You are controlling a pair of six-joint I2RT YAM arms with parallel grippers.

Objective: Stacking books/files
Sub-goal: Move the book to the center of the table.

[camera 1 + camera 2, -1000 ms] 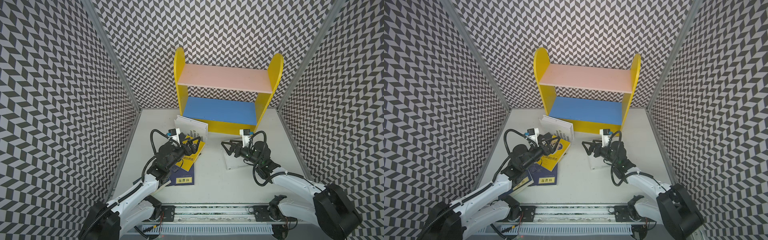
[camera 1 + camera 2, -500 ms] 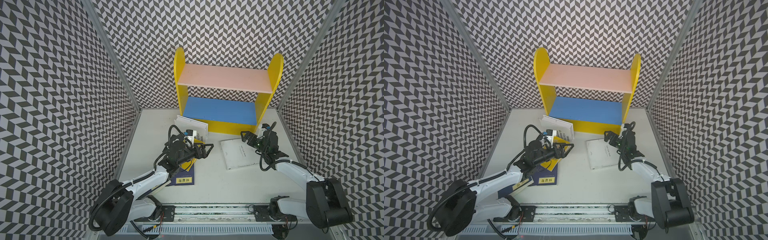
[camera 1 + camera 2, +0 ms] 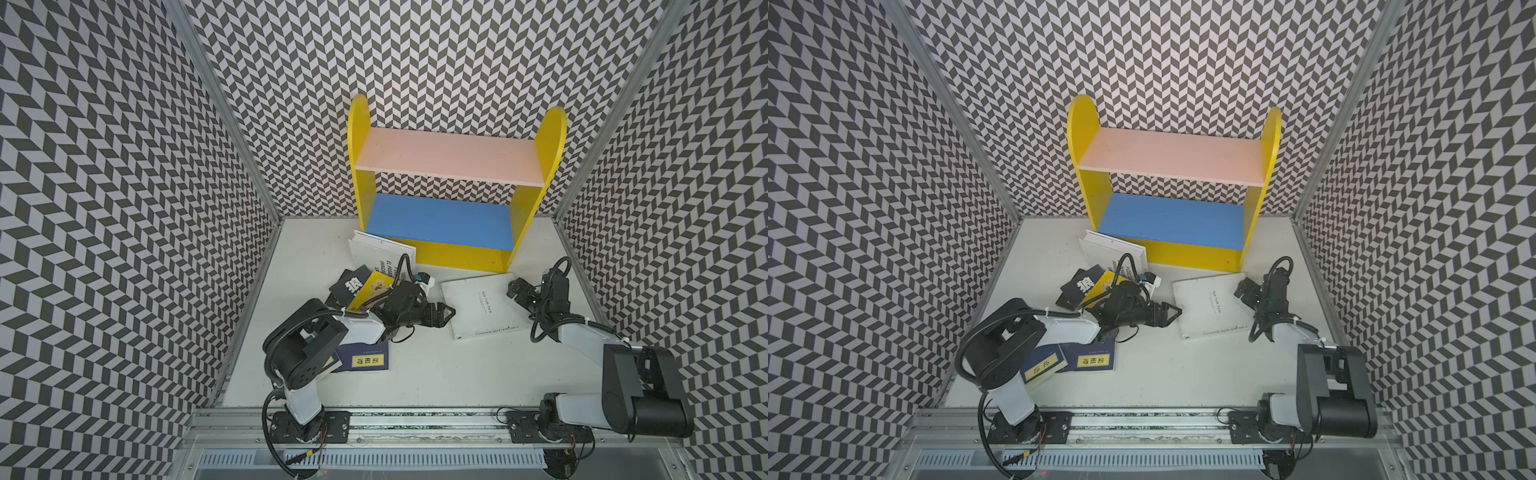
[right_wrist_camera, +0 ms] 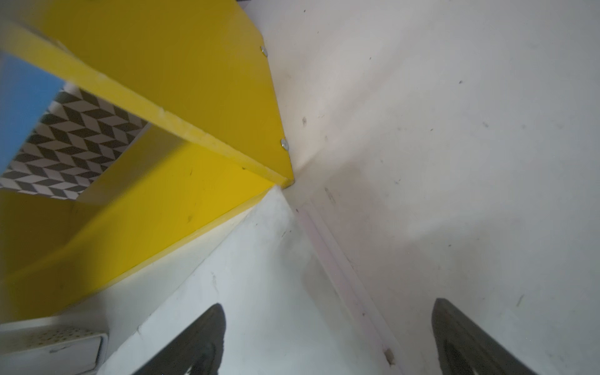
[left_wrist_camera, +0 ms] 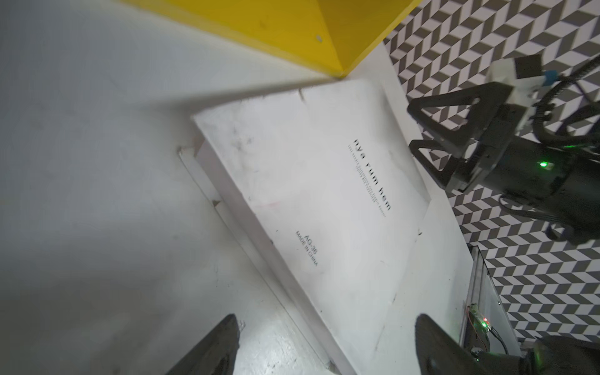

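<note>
Both grippers wide and empty, flanking flat white book with thin black lettering (image 3: 482,307).
It lies on white tabletop (image 3: 436,382), far corner by yellow shelf unit with pink and blue boards (image 3: 461,254). My left gripper (image 3: 448,316) and right gripper (image 3: 512,290) sit at opposite edges. Heap of yellow, black, white and navy books (image 3: 368,286) crowds my left arm; open tabletop nearer me.

top views: overhead, looking down (twins) | wrists: close, sharing shelf (image 5: 282,29) corner

Site: robot lab test cell | chevron panels (image 3: 124,208) are enclosing white table (image 3: 415,374) | robot arms (image 3: 307,365) are sitting on rail (image 3: 415,415), lower frame edge
</note>
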